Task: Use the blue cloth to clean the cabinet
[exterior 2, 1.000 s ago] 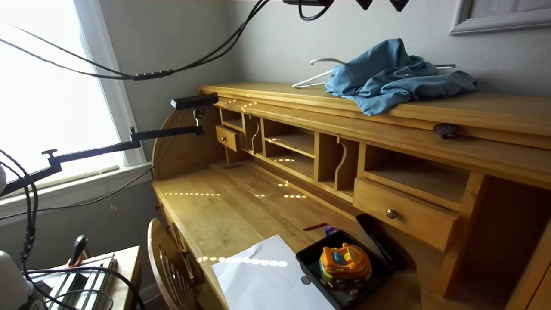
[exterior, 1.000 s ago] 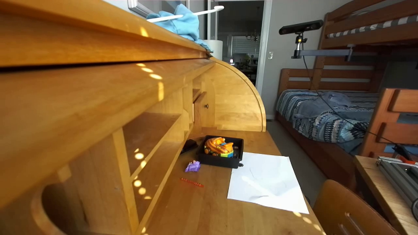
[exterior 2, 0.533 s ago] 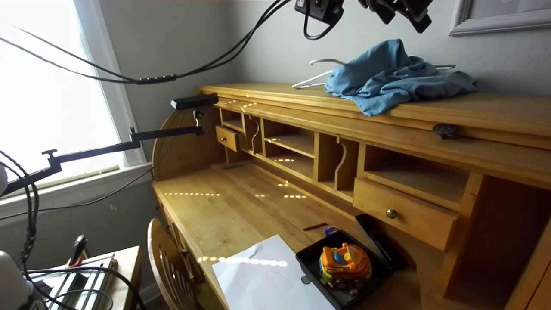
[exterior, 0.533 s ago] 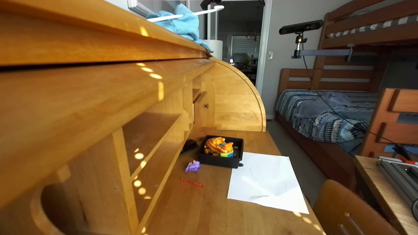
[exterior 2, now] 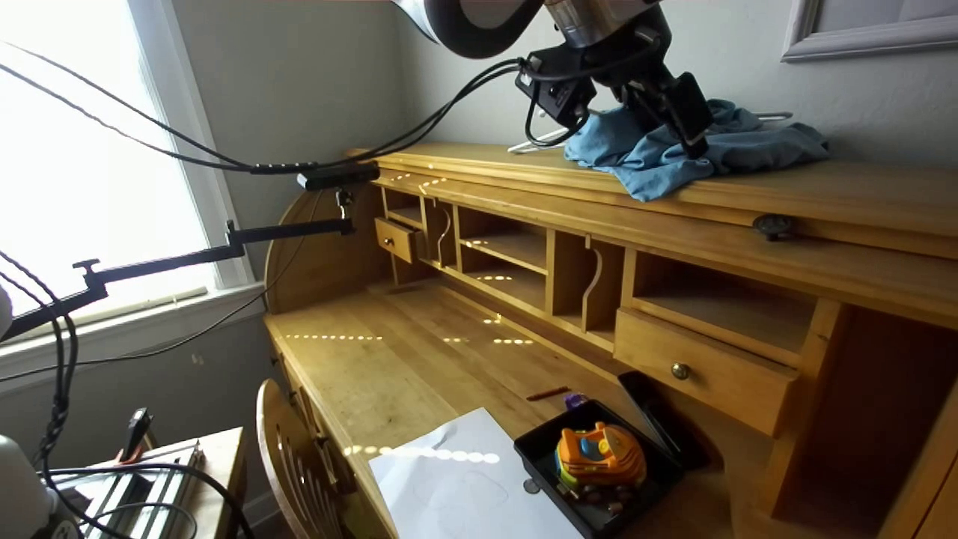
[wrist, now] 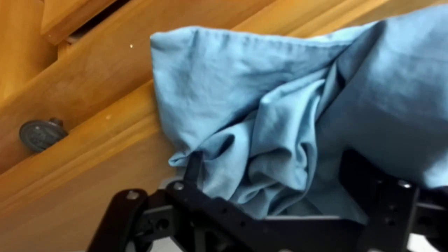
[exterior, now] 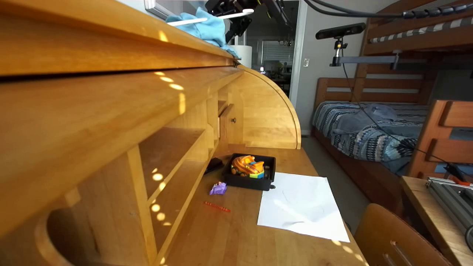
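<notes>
Currently, at the bottom of the wrist view, the gripper has its jaws spread wide, with folds of the blue cloth showing between them; whether either finger touches it, I cannot tell. The cloth lies bunched on top of the cabinet, at the upper right in an exterior view, a corner hanging over the front edge and a white hanger poking out. At mid-left in the wrist view, a dark knob shows. Lower right in an exterior view, an orange toy sits in a tray beside paper with faint, unreadable marks.
</notes>
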Robot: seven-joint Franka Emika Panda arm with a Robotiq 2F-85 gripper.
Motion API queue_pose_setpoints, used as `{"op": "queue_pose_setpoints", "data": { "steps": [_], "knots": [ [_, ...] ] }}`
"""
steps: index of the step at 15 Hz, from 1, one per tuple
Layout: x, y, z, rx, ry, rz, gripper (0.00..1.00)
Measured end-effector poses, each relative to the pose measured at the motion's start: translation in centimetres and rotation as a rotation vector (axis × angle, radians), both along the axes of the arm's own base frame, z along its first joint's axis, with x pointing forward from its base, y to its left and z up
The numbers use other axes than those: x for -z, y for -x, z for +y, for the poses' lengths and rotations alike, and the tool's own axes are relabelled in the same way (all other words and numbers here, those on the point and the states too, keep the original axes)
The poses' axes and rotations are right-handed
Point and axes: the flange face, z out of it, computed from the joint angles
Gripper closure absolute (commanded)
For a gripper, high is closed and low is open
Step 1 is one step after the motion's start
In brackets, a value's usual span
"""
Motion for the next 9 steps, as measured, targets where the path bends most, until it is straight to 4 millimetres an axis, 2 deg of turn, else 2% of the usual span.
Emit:
{"op": "queue_pose_setpoints", "data": {
  "steps": [2,5,9],
  "knots": [
    [1.0,-0.5,0.7,-0.011,-0.002,0.014,0.32],
    [1.1,-1.1,1.3,-0.021,-0.004,0.013,0.55],
    [0.8,-1.2,1.4,-0.023,-0.004,0.005,0.82]
  ]
}}
